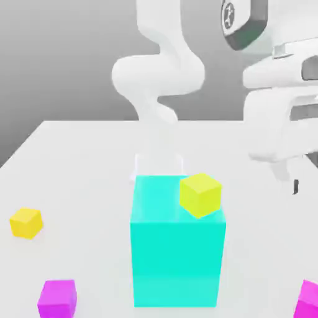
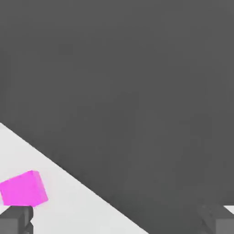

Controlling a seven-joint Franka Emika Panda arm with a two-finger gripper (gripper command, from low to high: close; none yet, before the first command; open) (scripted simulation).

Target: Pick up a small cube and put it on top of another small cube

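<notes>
A small plain magenta cube [image 1: 58, 300] rests flat on the table at seven o'clock in the exterior view, standing apart. A second small plain magenta cube [image 1: 307, 302], partly cut off by the frame, lies at about four o'clock.

R magenta cube [image 1: 307, 302] partly cut off

Two magenta cubes [image 1: 58, 300], two yellow cubes [image 1: 200, 195], one big cyan block [image 1: 177, 264], one robot arm [image 1: 158, 74], one tabletop [image 1: 93, 161].
</notes>
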